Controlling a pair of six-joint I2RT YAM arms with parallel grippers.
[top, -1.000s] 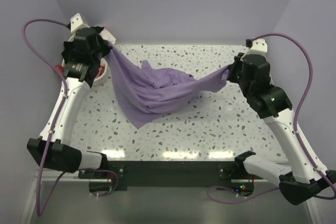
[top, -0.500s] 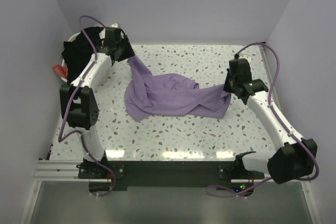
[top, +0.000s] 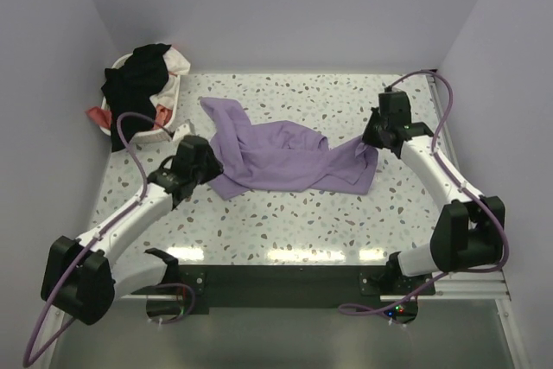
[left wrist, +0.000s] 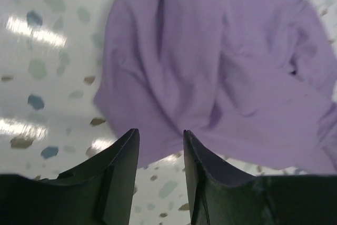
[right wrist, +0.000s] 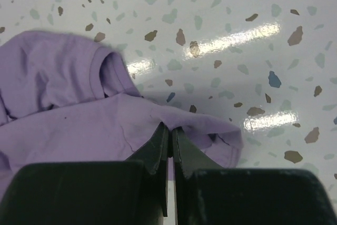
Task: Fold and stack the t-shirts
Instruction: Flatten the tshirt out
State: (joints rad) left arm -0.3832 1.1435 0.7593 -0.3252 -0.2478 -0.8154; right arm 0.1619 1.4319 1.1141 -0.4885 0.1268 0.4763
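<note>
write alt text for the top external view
A crumpled purple t-shirt lies on a speckled table, seen from above. The right arm's fingers pinch its right edge; the left arm's fingers sit open at its left edge. A basket of clothes stands far left.

- Purple t-shirt [top: 276,157]: formerly stretched in the air between both grippers. Now lowered onto the table [top: 294,218] in a crumpled heap, with its far-left corner released and laid flat.
- Left gripper [left wrist: 160,135]: formerly raised at the far-left corner, clamped on that shirt corner. Now withdrawn toward the near side and brought low just beside the shirt's left edge, fingers parted, nothing held.
- Right gripper [right wrist: 169,127]: shifted slightly toward the near side.
- Laundry basket [top: 176,91]: formerly masked by the left arm, now uncovered.
</note>
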